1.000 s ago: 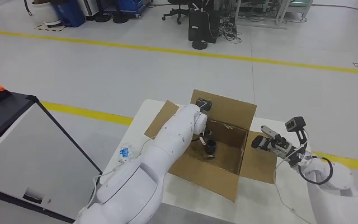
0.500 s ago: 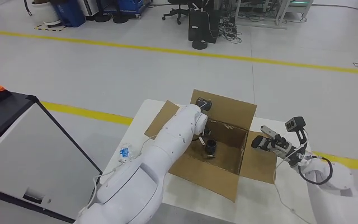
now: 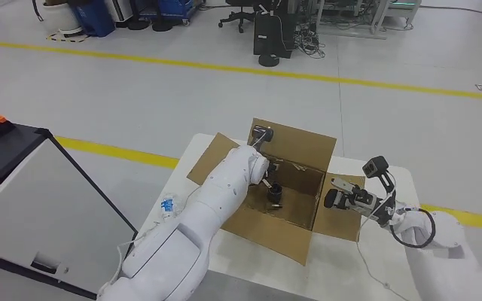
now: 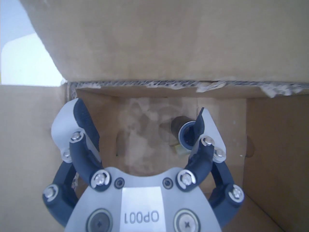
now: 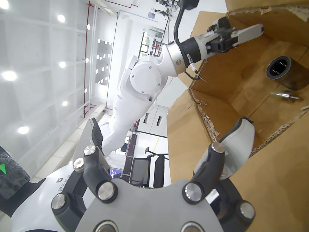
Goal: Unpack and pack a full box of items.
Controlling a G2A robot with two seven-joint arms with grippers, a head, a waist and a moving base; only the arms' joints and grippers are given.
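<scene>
Box [image 3: 297, 139] stands open on the table [image 3: 177, 184], flaps splayed. From above, the left claw [image 3: 271, 179] hangs inside it, with a dark cylinder [image 3: 274, 193] just below its tips. The right claw [image 3: 330, 199] sits outside, over a folded-down flap. A small packet [image 3: 167, 203] lies on the table well apart from both claws, so unpacking looks begun but not finished, and repacking is all ahead.

From the left wrist, the left claw [image 4: 140, 112] is spread wide and empty. The cylinder [image 4: 184, 134] shows just inside one fingertip, its open end turned up toward the claw. Its long axis seems to run roughly along the claw's reach, near upright.

From the right wrist, the right claw [image 5: 169, 126] is likewise released, holding nothing, beside the box's torn edge. Beyond the left claw's tips sits the cylinder, with a small metal pin [image 5: 284, 95] just beside it. The pin lies flat on its side.
</scene>
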